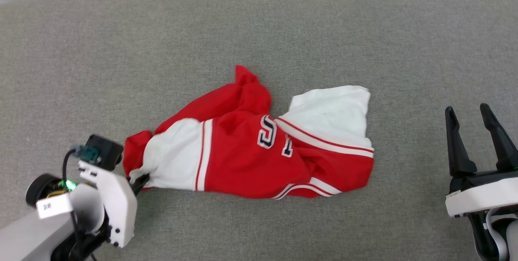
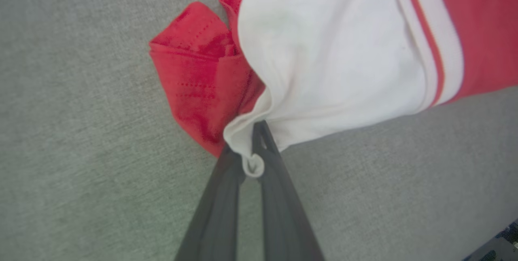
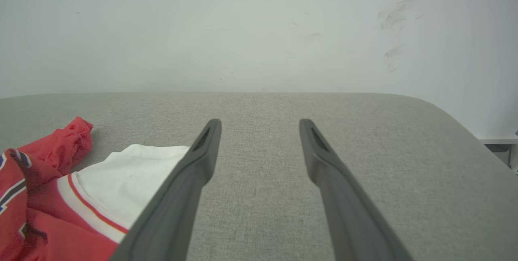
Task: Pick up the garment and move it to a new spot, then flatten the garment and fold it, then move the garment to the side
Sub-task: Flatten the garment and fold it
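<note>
Shirt (image 1: 243,160) lies crumpled on the counter (image 1: 364,30), long axis left-right, and we see left jaws clamped on its white sleeve (image 2: 332,62) at the left end, right jaws wide, well apart rightward.

L hand (image 1: 140,181) clamped on garment (image 1: 243,160) | R hand (image 1: 466,108) fingers spread

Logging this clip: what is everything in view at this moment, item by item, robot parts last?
garment: one, red with white sleeves and striped trim, crumpled mid-surface
surface: one, grey fabric, under everything
wall: one, white, beyond the far edge
left gripper: one, dark fingers, shut on the white sleeve edge at the garment's left end
right gripper: one, dark fingers, open, apart from the garment, to its right
</note>
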Available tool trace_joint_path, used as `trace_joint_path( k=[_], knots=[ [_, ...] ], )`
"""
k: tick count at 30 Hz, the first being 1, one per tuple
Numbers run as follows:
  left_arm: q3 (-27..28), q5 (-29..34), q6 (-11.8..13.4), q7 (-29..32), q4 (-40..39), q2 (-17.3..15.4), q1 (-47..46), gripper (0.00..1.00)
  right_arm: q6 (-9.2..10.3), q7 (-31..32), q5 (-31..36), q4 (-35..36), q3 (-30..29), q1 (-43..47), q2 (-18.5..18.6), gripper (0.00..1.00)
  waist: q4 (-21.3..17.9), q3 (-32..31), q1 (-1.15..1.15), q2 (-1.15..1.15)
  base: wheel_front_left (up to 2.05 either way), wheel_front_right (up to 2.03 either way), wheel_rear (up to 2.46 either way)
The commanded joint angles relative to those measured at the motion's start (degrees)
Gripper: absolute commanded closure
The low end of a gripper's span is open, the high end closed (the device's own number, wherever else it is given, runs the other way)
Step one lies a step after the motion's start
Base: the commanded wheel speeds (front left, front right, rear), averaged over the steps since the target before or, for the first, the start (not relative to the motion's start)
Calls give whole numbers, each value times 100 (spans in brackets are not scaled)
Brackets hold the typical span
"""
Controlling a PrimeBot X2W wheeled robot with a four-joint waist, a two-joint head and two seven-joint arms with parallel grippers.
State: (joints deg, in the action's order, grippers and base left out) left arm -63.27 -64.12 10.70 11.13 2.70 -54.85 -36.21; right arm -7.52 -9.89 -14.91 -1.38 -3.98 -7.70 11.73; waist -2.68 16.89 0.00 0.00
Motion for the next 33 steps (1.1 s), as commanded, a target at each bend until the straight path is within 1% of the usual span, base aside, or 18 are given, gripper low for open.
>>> trace_joint_path(
  k=[1,4,8,9,10,14,18,20,24,26,28,33],
  knots=[
    [-13,-23,45,-33,57,-55,117,100,6,23,9,-13,-7,57,5,0,-10,-1,0,0,0,0,0],
    [-74,-260,66,-27,254,-57,436,100,6,38,18,-40,-26,89,-19,0,-20,-11,0,0,0,0,0],
    [-131,-322,33,-69,525,51,591,100,6,75,39,-58,-58,137,-30,0,-1,-62,0,0,0,0,0],
    [-88,-314,38,-141,543,68,547,47,6,82,42,-56,-61,153,-38,0,5,-85,0,0,0,0,0],
    [-32,-301,42,-209,547,80,485,0,6,97,44,-48,-73,168,-41,0,17,-110,0,0,0,0,0],
    [198,-150,60,-480,333,-16,165,0,6,123,76,1,-97,192,-63,0,54,-214,0,0,0,0,0],
    [424,12,148,-630,-27,-214,-149,0,6,138,100,33,-108,216,-113,0,74,-293,0,0,0,0,0],
    [528,107,166,-615,-179,-288,-370,0,6,148,103,44,-100,226,-145,0,72,-315,0,0,0,0,0],
    [635,344,91,-404,-328,-349,-897,0,6,152,122,77,-66,206,-199,0,22,-296,0,0,0,0,0],
    [682,364,-33,-210,-326,-229,-1207,0,6,146,124,100,-47,164,-213,0,-24,-247,0,0,0,0,0],
    [654,403,-216,83,-240,-147,-1512,0,6,133,132,120,-29,108,-225,0,-92,-171,0,0,0,0,0],
    [455,319,-707,1063,217,225,-2213,0,6,113,152,138,10,-27,-246,0,-285,52,0,0,0,0,0]
  ],
)
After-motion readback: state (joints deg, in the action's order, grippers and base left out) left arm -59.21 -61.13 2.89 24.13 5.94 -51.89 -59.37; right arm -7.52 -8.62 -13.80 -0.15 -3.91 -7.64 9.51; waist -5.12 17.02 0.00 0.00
